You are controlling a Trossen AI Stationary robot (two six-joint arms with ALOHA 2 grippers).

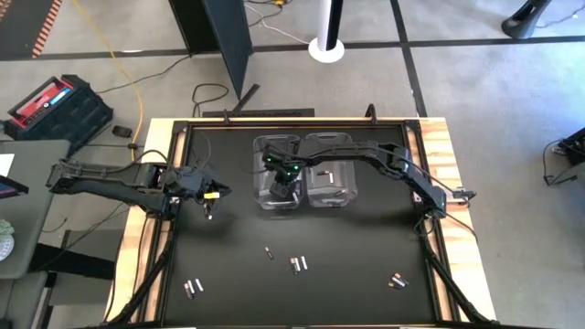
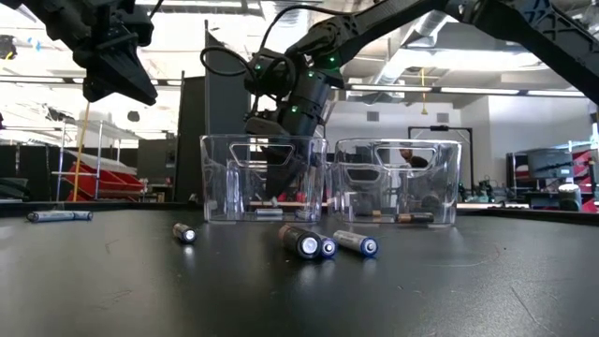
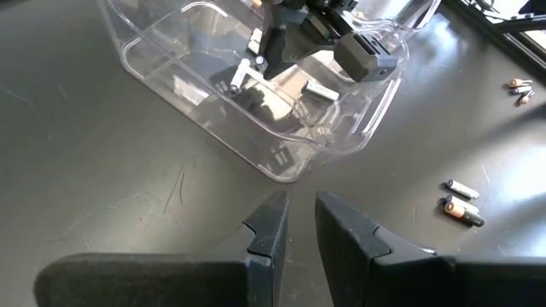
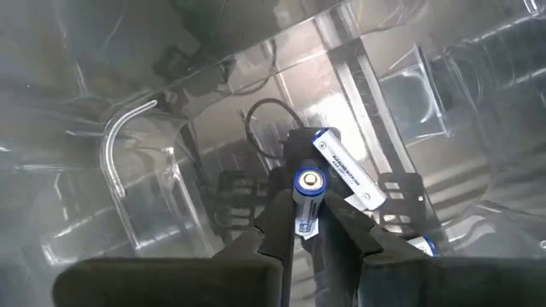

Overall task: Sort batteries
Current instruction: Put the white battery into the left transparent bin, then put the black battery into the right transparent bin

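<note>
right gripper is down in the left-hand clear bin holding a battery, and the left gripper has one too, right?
Only the last part is wrong. The left gripper holds nothing: the left wrist view shows its fingers nearly closed on empty air above the bare table. The rest stands: the right gripper is inside the left-hand clear bin, with a battery between its fingers.

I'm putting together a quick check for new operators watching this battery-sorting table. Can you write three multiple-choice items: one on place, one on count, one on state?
1. Where is the right gripper?
A. Inside the left clear bin
B. Over the loose batteries
C. Off the table

2. How many clear bins stand on the table?
A. One
B. Two
C. Four

3. What sits between the right gripper's fingers?
A. Nothing
B. A cable
C. A battery

Answers: 1 A, the high view shows it down in that bin. 2 B, two stand side by side, the other being the right bin. 3 C, the right wrist view shows a blue-and-white cell between the fingers.
</note>
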